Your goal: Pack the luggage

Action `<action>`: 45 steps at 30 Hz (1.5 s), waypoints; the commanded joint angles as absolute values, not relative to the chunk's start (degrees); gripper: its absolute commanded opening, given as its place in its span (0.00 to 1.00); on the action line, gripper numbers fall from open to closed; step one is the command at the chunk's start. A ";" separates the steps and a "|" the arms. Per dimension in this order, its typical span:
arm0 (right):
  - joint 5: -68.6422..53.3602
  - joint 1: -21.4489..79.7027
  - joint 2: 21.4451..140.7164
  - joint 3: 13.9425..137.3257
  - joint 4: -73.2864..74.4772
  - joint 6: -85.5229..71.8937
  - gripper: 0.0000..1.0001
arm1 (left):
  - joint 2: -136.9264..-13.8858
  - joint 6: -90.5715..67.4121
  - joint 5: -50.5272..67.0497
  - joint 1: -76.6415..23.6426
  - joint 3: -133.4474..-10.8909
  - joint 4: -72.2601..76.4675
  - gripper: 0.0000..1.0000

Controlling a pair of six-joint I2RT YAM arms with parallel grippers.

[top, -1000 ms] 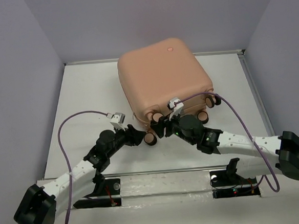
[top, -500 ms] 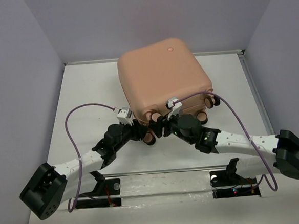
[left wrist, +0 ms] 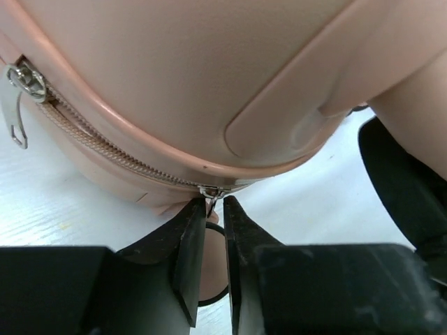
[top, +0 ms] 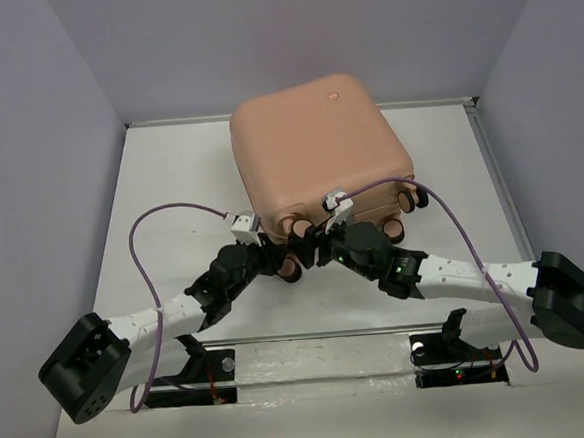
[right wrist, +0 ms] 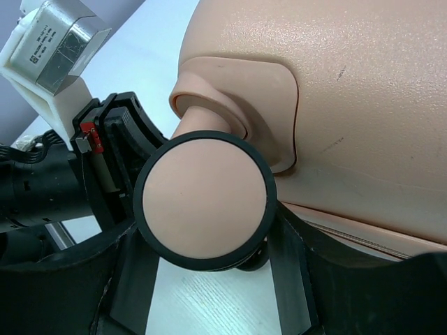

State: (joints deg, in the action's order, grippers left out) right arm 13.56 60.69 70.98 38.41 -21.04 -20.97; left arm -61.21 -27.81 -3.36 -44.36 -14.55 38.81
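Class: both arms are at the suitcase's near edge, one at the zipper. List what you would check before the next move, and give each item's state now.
1. Luggage lid down, shell closed: ok.
2. Zipper pull lined up inside the left gripper: ok.
3. Left gripper clamped firmly on the zipper pull: cannot tell; a narrow gap shows.
4. Right gripper closed around a wheel to brace the case: ok.
5. Grippers clear of each other: cannot tell; they crowd the same corner.
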 commanded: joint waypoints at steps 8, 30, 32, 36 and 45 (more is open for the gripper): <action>12.48 60.47 68.56 37.71 -25.31 -22.32 0.07 | -57.48 -31.82 -20.29 -44.74 -19.42 34.20 0.06; 11.62 60.47 55.89 30.67 -18.45 -22.76 0.07 | -55.99 -32.43 -29.89 -27.79 -27.41 16.62 0.06; 10.38 60.47 59.30 31.72 -20.03 -22.59 0.07 | -53.02 -32.96 -27.96 -27.51 -29.61 16.35 0.24; 8.09 61.61 67.12 36.64 -22.93 -21.89 0.07 | -39.88 -34.10 -22.07 -27.95 -29.09 16.17 0.67; 7.38 65.21 78.67 50.27 -24.35 -18.46 0.07 | -16.00 -30.42 -20.05 -28.12 -39.54 -1.39 0.99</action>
State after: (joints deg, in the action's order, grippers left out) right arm 7.90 63.94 79.42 45.47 -20.27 -20.88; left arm -18.81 -33.19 -19.16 -28.01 -35.05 5.48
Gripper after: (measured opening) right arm 0.070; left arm 0.990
